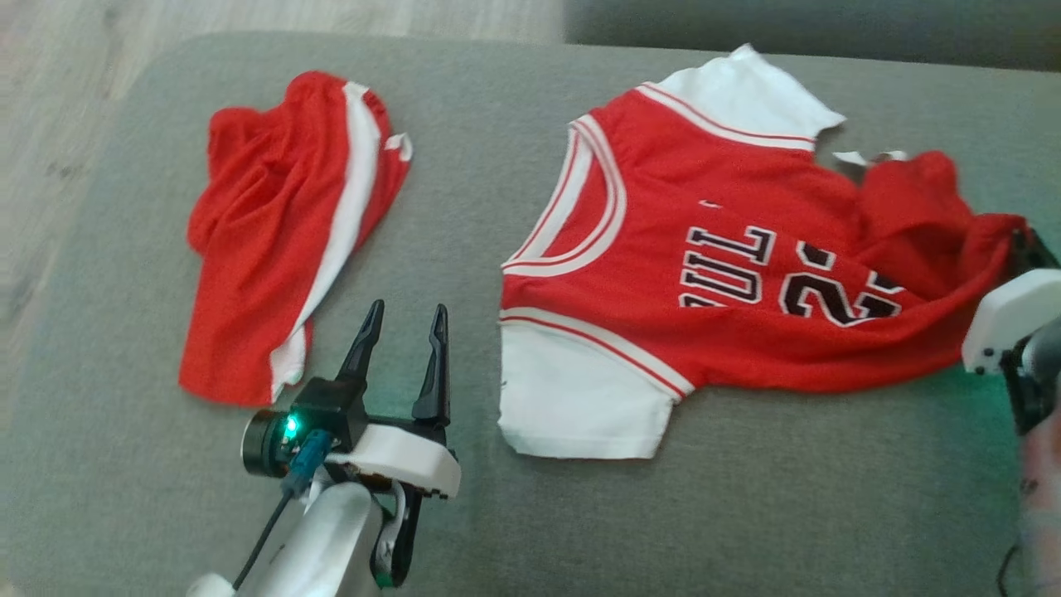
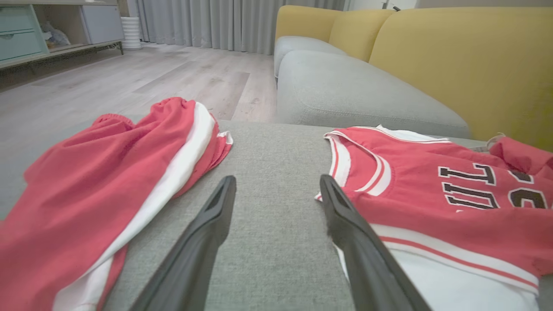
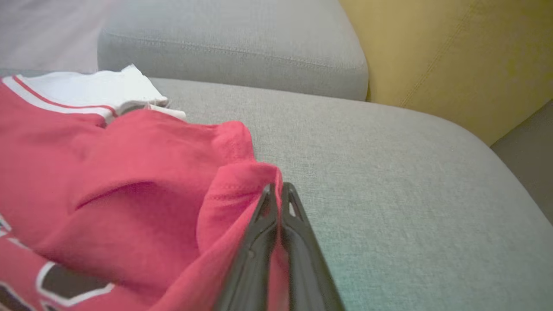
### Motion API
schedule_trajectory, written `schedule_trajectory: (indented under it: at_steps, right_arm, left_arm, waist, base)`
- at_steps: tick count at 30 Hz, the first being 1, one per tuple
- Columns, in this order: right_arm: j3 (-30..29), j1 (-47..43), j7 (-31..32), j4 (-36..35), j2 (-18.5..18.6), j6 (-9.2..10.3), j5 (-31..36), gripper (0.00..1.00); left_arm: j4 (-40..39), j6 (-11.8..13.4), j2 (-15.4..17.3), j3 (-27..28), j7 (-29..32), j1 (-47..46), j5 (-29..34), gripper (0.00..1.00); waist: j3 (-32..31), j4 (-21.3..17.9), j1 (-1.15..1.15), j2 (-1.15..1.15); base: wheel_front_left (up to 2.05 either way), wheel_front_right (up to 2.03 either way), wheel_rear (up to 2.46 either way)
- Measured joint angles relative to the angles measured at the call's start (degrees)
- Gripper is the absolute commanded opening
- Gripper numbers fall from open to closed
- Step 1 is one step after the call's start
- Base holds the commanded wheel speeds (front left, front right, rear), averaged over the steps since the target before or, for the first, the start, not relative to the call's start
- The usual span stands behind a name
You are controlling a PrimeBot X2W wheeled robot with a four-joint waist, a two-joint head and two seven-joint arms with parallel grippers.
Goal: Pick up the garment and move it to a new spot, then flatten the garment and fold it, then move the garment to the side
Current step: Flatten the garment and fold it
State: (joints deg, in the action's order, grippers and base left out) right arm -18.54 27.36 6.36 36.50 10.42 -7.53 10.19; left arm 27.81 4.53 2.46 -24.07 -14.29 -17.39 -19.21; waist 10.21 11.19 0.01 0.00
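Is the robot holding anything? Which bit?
The right gripper has its fingers shut on the red basketball jersey, at its bunched bottom hem. The left gripper is open, holding nothing.

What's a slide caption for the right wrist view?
Right gripper shut on the red jersey, bunched on a grey cushion.

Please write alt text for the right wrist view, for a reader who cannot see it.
The right claw is shut on a red fold of the jersey, which lies rumpled on a grey cushion. A yellow backrest stands behind.
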Motion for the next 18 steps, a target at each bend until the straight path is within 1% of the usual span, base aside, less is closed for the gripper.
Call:
schedule_trajectory:
  at_steps: [2, 3, 6, 10, 12, 15, 18]
  right_arm:
    - [-1.0, 2.1, 0.0, 3.6, 0.8, 0.0, 1.5, 0.0]
    - [-1.4, 4.0, -0.5, 6.7, 1.0, 0.0, 2.9, 1.0]
    - [-2.2, 6.3, -2.1, 10.9, 1.0, 0.0, 5.4, 1.0]
    - [-4.0, 7.3, -7.2, 13.7, 0.5, 0.0, 7.0, 1.0]
    - [-5.2, 7.3, -10.6, 13.9, -0.7, 0.0, 7.0, 1.0]
    - [-6.7, 7.2, -15.5, 13.5, -3.6, 0.0, 6.7, 1.0]
    - [-7.0, 6.6, -18.5, 11.7, -6.0, 0.0, 5.0, 1.0]
  left_arm:
    - [0.0, 0.0, 0.0, 0.0, 0.0, 0.0, 0.0, 1.0]
    - [-0.1, 0.0, 0.0, 0.0, 0.0, 0.0, 0.0, 1.0]
    - [-0.1, 0.0, 0.0, 0.0, 0.0, -0.2, 0.0, 1.0]
    - [-0.1, 0.0, 0.0, 0.3, 0.0, -0.9, 0.0, 1.0]
    - [-0.2, 0.0, 0.0, 0.5, 0.0, -1.1, 0.0, 1.0]
    - [-0.2, 0.0, 0.0, 1.4, 0.0, -1.0, 0.1, 1.0]
    - [-0.3, 0.0, 0.0, 2.2, 0.0, -0.9, 0.7, 1.0]
  waist:
    - [0.7, 1.2, 0.0, 0.0]
    - [1.5, 2.0, 0.0, 0.0]
    - [2.3, 2.5, 0.0, 0.0]
    - [2.2, 1.4, 0.0, 0.0]
    - [2.0, 0.5, 0.0, 0.0]
    - [1.3, -1.4, 0.0, 0.0]
    - [0.4, -3.7, 0.0, 0.0]
  base:
    - [0.0, 0.0, 0.0]
    - [0.0, 0.0, 0.0]
    - [0.0, 0.0, 0.0]
    - [0.0, 0.0, 0.0]
    - [0.0, 0.0, 0.0]
    - [0.0, 0.0, 0.0]
    - [0.0, 0.0, 0.0]
